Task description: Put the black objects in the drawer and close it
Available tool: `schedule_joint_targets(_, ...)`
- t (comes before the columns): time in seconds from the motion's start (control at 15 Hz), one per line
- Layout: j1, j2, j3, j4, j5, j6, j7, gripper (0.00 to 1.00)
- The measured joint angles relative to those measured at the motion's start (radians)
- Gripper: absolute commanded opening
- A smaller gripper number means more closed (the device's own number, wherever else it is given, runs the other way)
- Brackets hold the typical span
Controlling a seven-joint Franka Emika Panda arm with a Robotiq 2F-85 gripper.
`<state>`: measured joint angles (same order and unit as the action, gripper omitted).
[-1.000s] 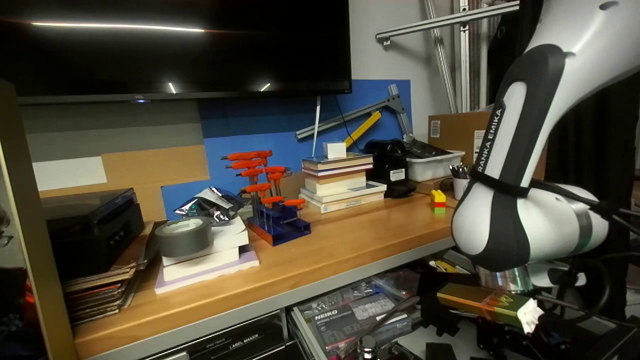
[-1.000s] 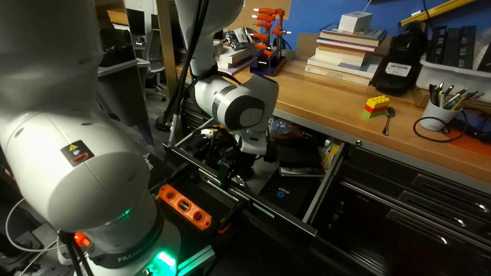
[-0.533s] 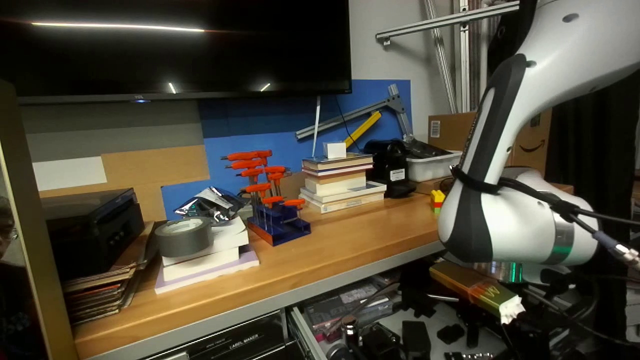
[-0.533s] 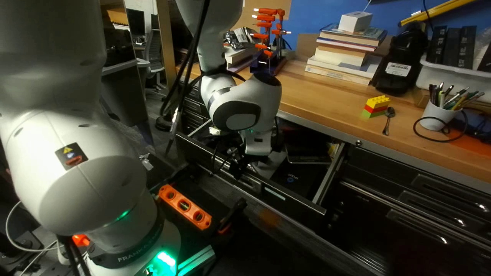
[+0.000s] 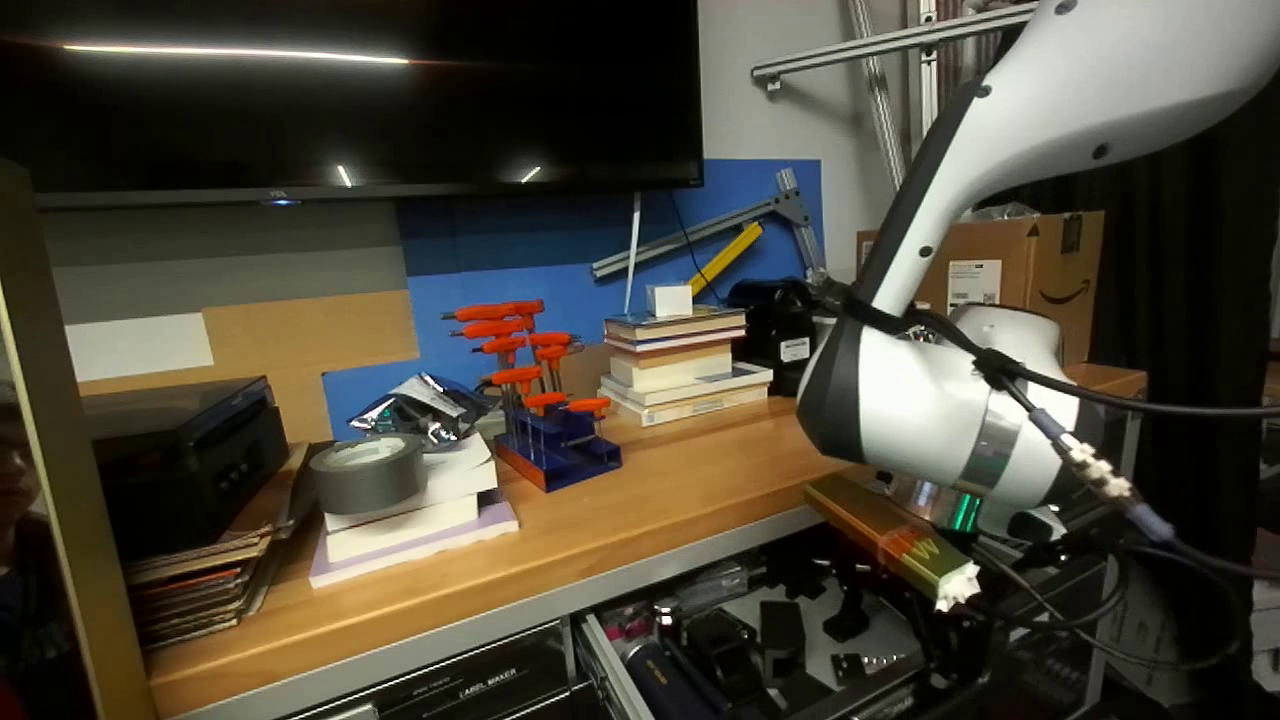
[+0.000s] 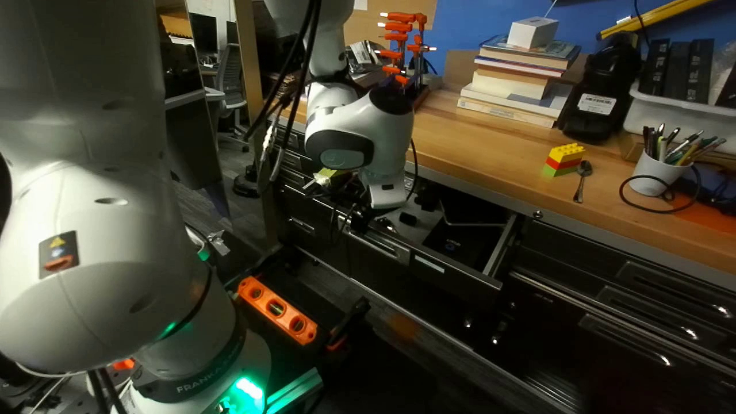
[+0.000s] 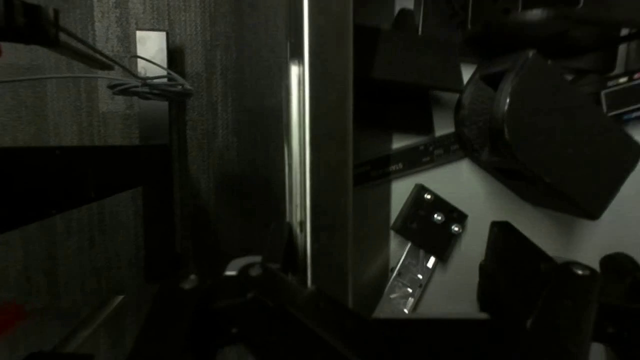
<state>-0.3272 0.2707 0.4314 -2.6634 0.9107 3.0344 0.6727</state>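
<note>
Closing the drawer (image 6: 471,282) is looking like the step in hand; the loading part is seeming done. Black objects (image 5: 782,632) are lying inside it, on the pale floor (image 7: 455,290); so much in there is dark that which pieces are counting isn't certain. Drawer is standing part-way out from under the tabletop (image 6: 489,144).

Gripper (image 7: 391,242) is pointing down at the drawer's front, fingers (image 7: 505,270) spread wide, holding nothing as far as the views are showing. In the wrist view the front panel (image 7: 327,150) is running between them: one finger is sitting on the handle (image 7: 296,125) side, the other is hanging over the inside. Whether either is touching the metal isn't showing.

Next move is calling for a steady, square push inward, keeping those black pieces from riding up. The inside finger is probably needing to lift out before the last stretch, else it's risking a jam against the tabletop edge; finishing from the outer face is seeming safer.
</note>
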Motion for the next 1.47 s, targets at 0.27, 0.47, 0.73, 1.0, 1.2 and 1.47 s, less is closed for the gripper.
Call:
schedule_joint_targets(0.27,-0.07,0.057,0.108,0.093,0.101,0.001,-0.166,1.0)
schedule_joint_targets(0.47,-0.086,0.103,0.132,0.135,0.108,0.009,-0.236,1.0)
schedule_joint_targets(0.73,-0.079,0.1,0.138,0.124,0.09,0.055,-0.321,1.0)
schedule_joint_targets(1.0,-0.065,0.038,0.148,0.068,0.083,0.119,-0.373,1.0)
schedule_joint_targets(1.2,-0.005,-0.036,0.092,-0.025,0.076,0.164,-0.347,1.0)
schedule_joint_targets(1.47,0.226,-0.03,-0.165,-0.14,0.117,0.258,-0.313,1.0)
